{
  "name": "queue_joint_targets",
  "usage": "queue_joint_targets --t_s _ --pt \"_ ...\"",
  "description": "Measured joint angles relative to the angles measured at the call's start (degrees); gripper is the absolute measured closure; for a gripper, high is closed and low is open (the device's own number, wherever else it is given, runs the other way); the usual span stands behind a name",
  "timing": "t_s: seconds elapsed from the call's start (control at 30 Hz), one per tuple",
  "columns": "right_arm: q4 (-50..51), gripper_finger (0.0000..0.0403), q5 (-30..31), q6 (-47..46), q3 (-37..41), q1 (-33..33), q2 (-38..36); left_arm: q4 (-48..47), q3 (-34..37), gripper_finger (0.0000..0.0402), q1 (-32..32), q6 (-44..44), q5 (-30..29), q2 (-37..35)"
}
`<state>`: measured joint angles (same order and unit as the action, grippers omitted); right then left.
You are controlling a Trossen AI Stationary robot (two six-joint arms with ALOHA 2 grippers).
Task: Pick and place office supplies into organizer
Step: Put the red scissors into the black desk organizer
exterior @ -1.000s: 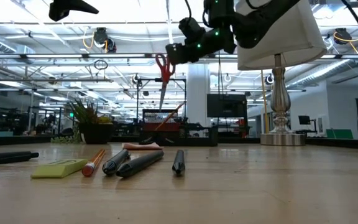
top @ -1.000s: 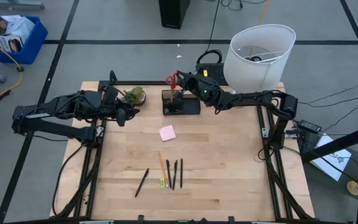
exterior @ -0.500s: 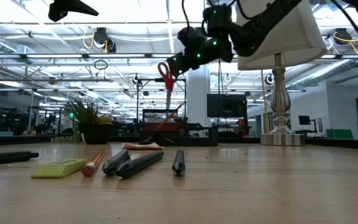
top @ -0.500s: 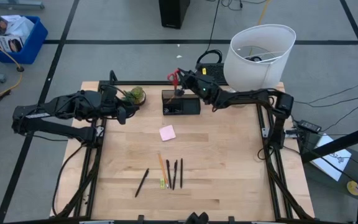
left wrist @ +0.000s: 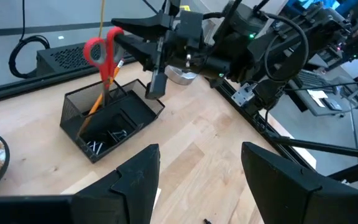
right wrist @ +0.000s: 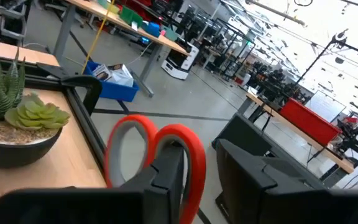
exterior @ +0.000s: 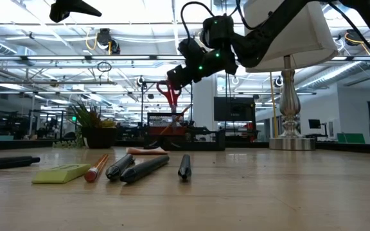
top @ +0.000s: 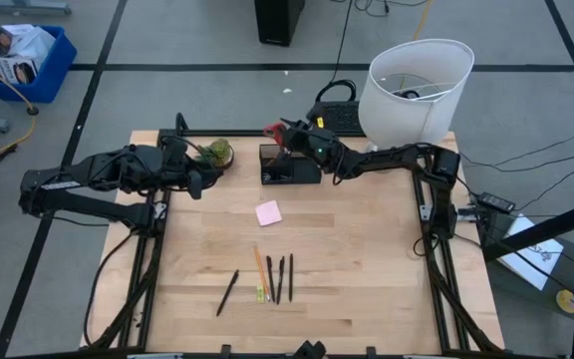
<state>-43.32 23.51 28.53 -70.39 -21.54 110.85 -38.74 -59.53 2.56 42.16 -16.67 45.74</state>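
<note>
The red-handled scissors (left wrist: 101, 50) stand upright with their blades down in the taller cup of the dark organizer (left wrist: 110, 121), next to an orange pencil. My right gripper (top: 285, 137) reaches in level at the handles (exterior: 167, 95), fingers parted. My left gripper (left wrist: 197, 180) hangs open and holds nothing, above the table's far left by the potted plant (top: 217, 152). A pink sticky-note pad (top: 268, 212) lies mid-table. Pens and a pencil (top: 277, 279) lie near the front, with one more pen (top: 227, 292) to their left. My right gripper has one red handle ring (right wrist: 194, 155) of the scissors between its parted fingers, coming level from the table's right. A gap shows between the ring and one finger; whether the other finger (right wrist: 166, 180) touches it I cannot tell. The scissors stand blades down in the organizer's cup.
A big white lamp (top: 417, 85) stands at the far right corner, close above my right arm. The potted plant sits just left of the organizer. The middle of the wooden table (top: 367, 249) lies bare around the pad.
My right gripper has gone down and a little toward the table's left edge with the scissors. The scissors have sunk from hanging above the organizer until their blades stand inside its cup.
</note>
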Motion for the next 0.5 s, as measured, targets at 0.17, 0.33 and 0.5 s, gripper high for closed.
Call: queue_joint_targets --t_s 0.17,0.33,0.5 --pt "0.1 0.0280 0.2 0.6 0.0 -0.1 0.0 0.0 0.0 0.0169 0.0 -0.3 0.0 0.0" --pt "0.1 0.0263 0.2 -1.0 0.0 0.0 0.0 0.0 0.0 0.0169 0.0 -0.3 0.0 0.0" --pt "5.1 0.0260 0.3 -2.0 0.0 1.5 0.0 -0.1 0.0 0.0169 0.0 -0.4 0.0 0.0"
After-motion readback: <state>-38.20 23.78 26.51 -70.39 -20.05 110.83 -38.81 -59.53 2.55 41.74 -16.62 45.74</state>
